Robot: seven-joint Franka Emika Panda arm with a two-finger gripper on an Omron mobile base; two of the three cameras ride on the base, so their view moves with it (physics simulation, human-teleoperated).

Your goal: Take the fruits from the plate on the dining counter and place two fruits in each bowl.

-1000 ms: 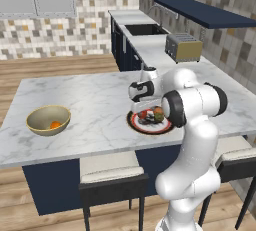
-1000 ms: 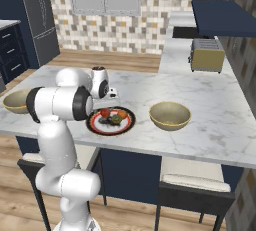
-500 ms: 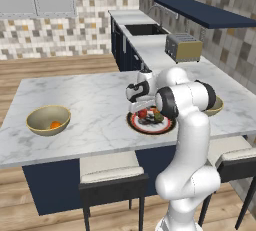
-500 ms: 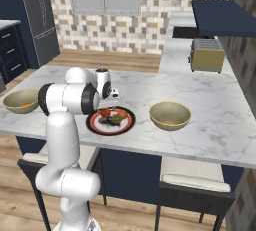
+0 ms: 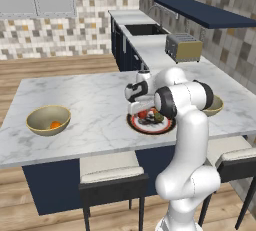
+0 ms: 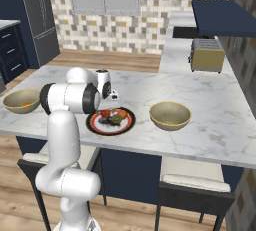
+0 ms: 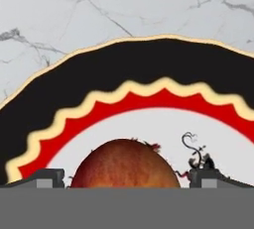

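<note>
Jaws spread, one tip each side of red fruit (image 7: pixel 124 163), not yet clamped. Gripper (image 7: pixel 126 177) low over plate (image 5: pixel 150 126) on dining counter (image 5: pixel 90 100). One orange fruit (image 5: pixel 55 124) in left bowl (image 5: pixel 48 120); right bowl (image 6: pixel 170 115) seemingly empty. Three fruits outstanding. Arm folded, wrist pointing down.

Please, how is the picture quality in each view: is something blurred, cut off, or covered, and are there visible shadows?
Left base view: sharp, evenly lit, but the arm covers part of the plate. Right base view: equally sharp, with soft shading inside the empty bowl. Hand view: very close, so the plate rim looks soft-edged, and the red fruit is cut off at the bottom between the gripper tips.
</note>
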